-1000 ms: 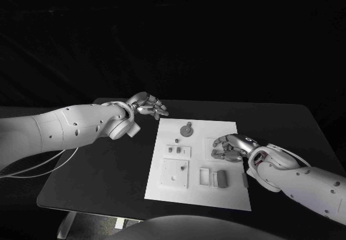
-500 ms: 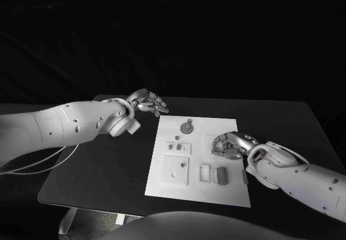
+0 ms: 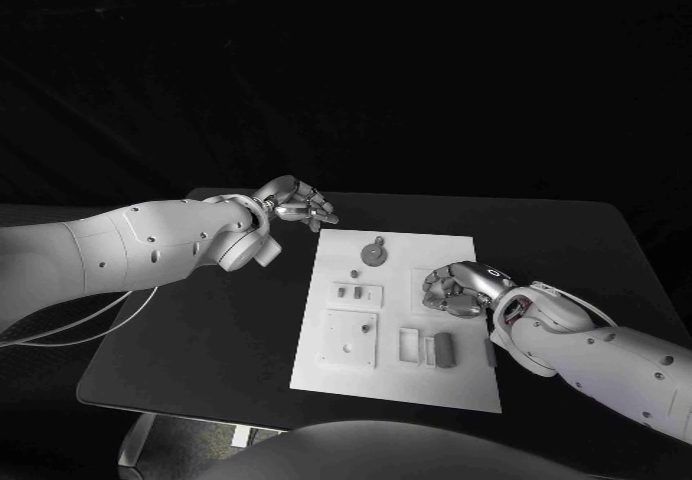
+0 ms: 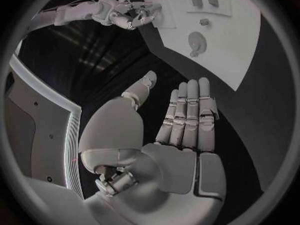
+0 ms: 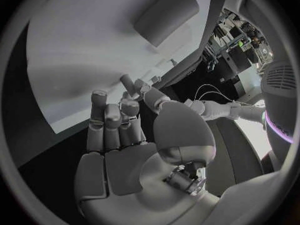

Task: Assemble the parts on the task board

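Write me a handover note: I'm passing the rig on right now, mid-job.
Left hand: open, holding nothing, over the table off the board's far left corner.
Right hand: fingers curled over the board's right side; whether it holds a part I cannot tell.
On the board: a round part at the far end, two small parts mid-left, a block near the front.
Done: cannot tell.
Left: seat the loose parts.

A white rectangular task board (image 3: 459,385) lies flat in the middle of the black table. On it sit small grey parts: a round disc with a short stem (image 3: 374,255) near the far edge, two small pegs (image 3: 351,294) on a raised oblong plate, and a rounded block (image 3: 443,349) lying on its side near the front.
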